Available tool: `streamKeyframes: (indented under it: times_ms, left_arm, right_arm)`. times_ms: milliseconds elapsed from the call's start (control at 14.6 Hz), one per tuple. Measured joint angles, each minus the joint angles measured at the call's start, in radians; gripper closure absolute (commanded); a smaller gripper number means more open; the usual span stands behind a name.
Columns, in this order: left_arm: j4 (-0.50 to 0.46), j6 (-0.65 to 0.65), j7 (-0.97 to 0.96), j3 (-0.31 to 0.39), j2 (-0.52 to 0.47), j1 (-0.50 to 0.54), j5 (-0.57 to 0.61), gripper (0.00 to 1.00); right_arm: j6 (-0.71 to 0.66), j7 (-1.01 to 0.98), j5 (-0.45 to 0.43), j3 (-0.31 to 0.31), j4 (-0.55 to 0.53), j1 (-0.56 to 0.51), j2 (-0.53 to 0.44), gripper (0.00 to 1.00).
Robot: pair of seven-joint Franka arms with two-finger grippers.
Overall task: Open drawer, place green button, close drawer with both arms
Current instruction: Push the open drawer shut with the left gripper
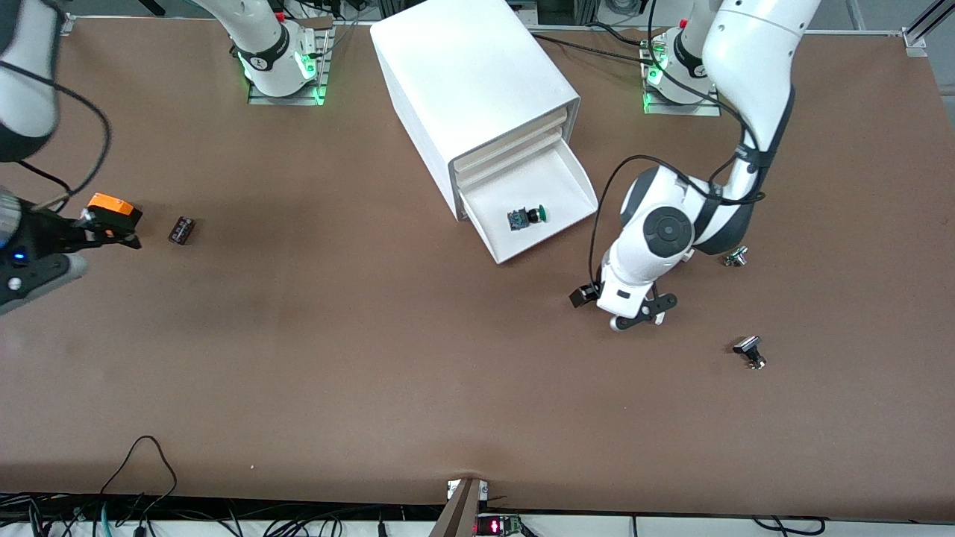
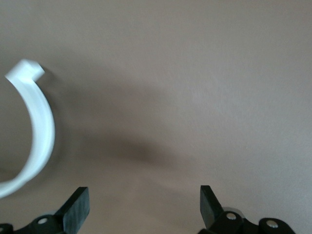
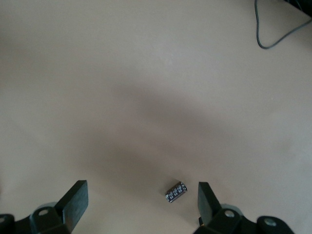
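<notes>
Drawer: shallow white tray-like drawer with cream front (image 1: 568, 179), lowest in the large white box cabinet (image 1: 470, 82), pulled open, upper centre of the frame.
Button: small green-capped push button with black-and-blue body (image 1: 526, 217), on its side inside the drawer.

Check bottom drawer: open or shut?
Open. The drawer is pulled out of the cabinet, its white floor exposed with the button lying in it. Neither claw touches it.
</notes>
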Motion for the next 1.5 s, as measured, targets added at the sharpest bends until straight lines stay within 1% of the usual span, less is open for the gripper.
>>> streamKeyframes:
  times_ms: [137, 342, 410, 547, 683, 957, 1230, 1504]
  left_arm:
    - [-0.003, 0.003, -0.024, -0.001, 0.02, -0.018, 0.0, 0.0]
    - [-0.05, 0.002, -0.025, -0.03, 0.02, -0.023, -0.005, 0.0]
    - [-0.069, 0.002, -0.026, -0.048, 0.015, -0.024, -0.02, 0.0]
    - [-0.096, -0.006, -0.032, -0.082, -0.004, -0.028, -0.083, 0.0]
    - [-0.109, -0.061, -0.047, -0.11, -0.035, -0.03, -0.13, 0.0]
    - [-0.123, -0.195, -0.06, -0.141, -0.093, -0.029, -0.162, 0.0]
    - [-0.177, -0.205, -0.061, -0.18, -0.121, -0.028, -0.248, 0.0]
    - [-0.193, -0.205, -0.063, -0.221, -0.122, -0.029, -0.283, 0.0]
  right_arm:
    - [0.008, -0.001, -0.012, 0.033, -0.056, -0.033, -0.035, 0.0]
    - [0.089, 0.001, -0.02, 0.082, -0.194, -0.087, -0.106, 0.0]
    - [0.105, 0.001, -0.02, 0.094, -0.231, -0.109, -0.126, 0.0]
    - [0.12, 0.001, -0.02, 0.103, -0.272, -0.132, -0.156, 0.0]
    - [0.125, 0.001, -0.022, 0.108, -0.302, -0.134, -0.187, 0.0]
    - [0.128, 0.015, -0.035, 0.119, -0.335, -0.134, -0.214, 0.0]
    - [0.106, 0.152, -0.047, 0.118, -0.345, -0.134, -0.214, 0.0]
    - [0.102, 0.181, -0.112, 0.118, -0.345, -0.134, -0.219, 0.0]
